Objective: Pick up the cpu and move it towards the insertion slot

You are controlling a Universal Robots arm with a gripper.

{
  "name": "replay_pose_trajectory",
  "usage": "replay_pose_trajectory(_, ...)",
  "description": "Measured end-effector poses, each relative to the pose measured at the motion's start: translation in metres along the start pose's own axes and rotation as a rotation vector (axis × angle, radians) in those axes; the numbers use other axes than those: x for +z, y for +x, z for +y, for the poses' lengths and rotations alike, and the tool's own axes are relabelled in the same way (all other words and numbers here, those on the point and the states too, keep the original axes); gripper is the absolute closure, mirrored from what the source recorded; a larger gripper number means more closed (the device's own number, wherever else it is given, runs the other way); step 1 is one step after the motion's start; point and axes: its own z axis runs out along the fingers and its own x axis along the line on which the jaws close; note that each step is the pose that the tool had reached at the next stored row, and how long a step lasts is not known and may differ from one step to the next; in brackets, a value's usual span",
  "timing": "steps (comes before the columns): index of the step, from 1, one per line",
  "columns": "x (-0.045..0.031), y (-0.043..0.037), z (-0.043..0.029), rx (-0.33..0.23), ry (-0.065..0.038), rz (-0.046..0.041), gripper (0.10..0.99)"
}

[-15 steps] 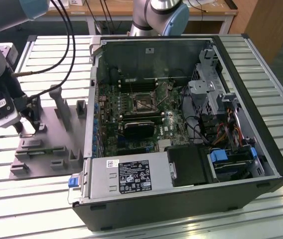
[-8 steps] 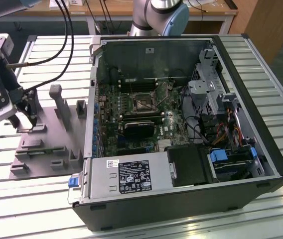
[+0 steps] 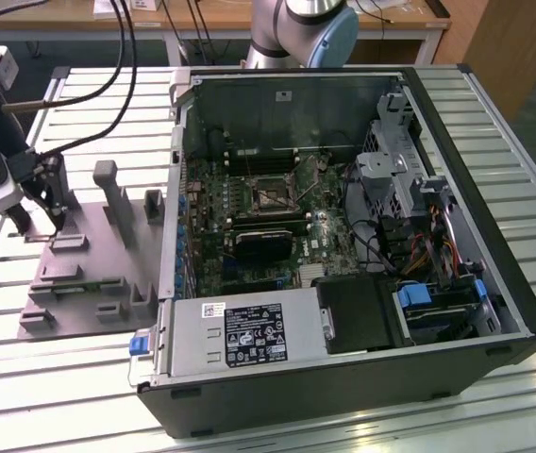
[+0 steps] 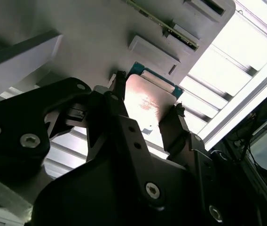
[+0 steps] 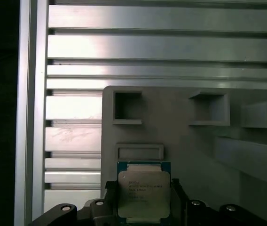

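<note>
End effector point(image 4: 148, 93) clamped on the cpu point(image 5: 144, 190) at the grey fixture point(image 3: 98, 269), well apart from the insertion slot point(image 3: 270, 195).

Lit evenly from above in the exterior view, shadowed deep inside the computer case point(image 3: 343, 396), blown out to white along the slatted table point(image 4: 227, 61) in the second wrist view, sheened with soft glare on the cpu point(image 4: 145, 101), darkened almost to black down one edge in the first wrist view.
</note>
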Motion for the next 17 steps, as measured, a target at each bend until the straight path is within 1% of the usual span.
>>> replay_pose_trajectory(17, -0.0433, -0.0008, 0.0018, -0.003, -0.001, -0.0014, 0.549)
